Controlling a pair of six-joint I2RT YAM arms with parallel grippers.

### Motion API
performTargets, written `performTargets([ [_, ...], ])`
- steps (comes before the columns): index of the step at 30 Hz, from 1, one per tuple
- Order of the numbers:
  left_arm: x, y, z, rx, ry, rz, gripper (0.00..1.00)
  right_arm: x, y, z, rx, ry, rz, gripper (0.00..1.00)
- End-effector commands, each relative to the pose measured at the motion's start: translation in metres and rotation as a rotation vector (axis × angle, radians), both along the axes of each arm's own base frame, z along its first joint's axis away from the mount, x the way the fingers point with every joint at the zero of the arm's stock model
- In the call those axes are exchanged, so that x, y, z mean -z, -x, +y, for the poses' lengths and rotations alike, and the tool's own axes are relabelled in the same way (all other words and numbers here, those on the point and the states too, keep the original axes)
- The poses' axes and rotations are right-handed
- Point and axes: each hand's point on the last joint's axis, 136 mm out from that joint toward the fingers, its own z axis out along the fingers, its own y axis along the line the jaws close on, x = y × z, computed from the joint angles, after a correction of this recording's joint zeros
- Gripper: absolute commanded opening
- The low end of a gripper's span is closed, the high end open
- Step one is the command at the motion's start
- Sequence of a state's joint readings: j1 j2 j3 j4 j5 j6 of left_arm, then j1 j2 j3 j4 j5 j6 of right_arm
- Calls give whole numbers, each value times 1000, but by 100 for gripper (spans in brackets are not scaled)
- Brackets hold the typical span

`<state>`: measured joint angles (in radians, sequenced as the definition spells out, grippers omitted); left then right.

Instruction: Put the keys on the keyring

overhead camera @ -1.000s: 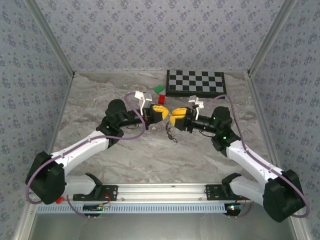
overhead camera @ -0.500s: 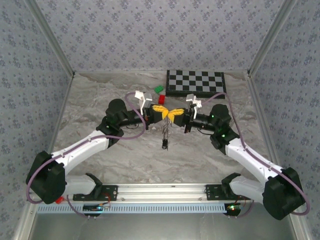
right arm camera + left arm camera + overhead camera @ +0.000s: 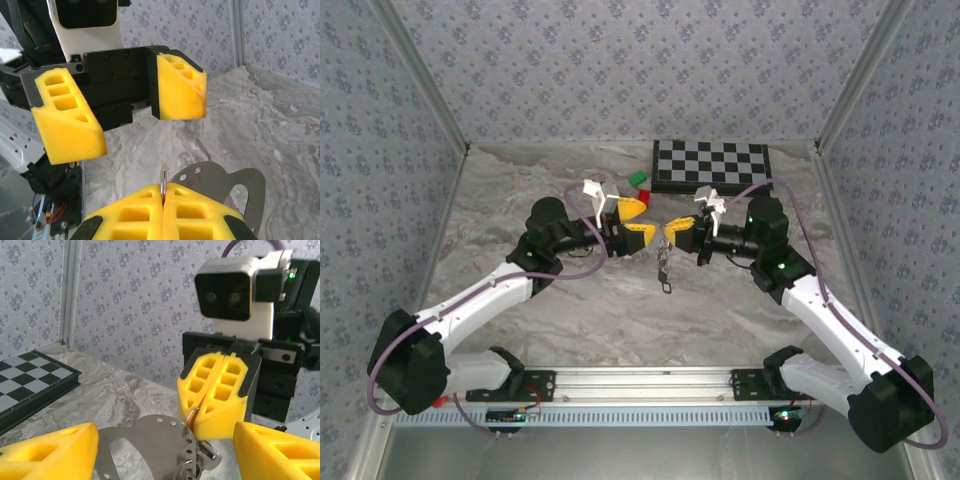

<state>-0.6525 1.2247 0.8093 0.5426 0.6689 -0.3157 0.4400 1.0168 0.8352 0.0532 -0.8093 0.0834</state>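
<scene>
The right claw point(image 3: 672, 233) is clamped shut on the keyring point(image 3: 189, 418), holding it above the desk point(image 3: 570, 310) between the two arms. The keys point(image 3: 665, 272) dangle beneath it, long axis near vertical; which end hangs lowest is too small to tell. The left claw point(image 3: 636, 221) faces it, spread wide and empty. Ring and keys are probably light, stiff and slick, apt to swing; a key's black head looks the safest pinch
</scene>
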Motion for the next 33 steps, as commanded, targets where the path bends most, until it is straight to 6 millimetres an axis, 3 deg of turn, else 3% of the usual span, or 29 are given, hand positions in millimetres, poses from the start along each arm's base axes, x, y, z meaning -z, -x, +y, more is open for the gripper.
performTargets([
  [1,-19,5,1,35,3,-53,64,-7,10,-3,-47,76,-18,0],
  [3,-18,8,0,57,-6,-53,60,-7,11,-3,-61,111,-1,0],
  [5,-18,11,-2,83,-16,-57,51,-9,12,-3,-79,142,12,0],
  [16,-15,18,-8,153,-24,-45,34,-20,16,9,-147,214,60,0],
  [33,-8,25,-22,223,-33,-32,34,-20,21,16,-185,198,44,0],
])
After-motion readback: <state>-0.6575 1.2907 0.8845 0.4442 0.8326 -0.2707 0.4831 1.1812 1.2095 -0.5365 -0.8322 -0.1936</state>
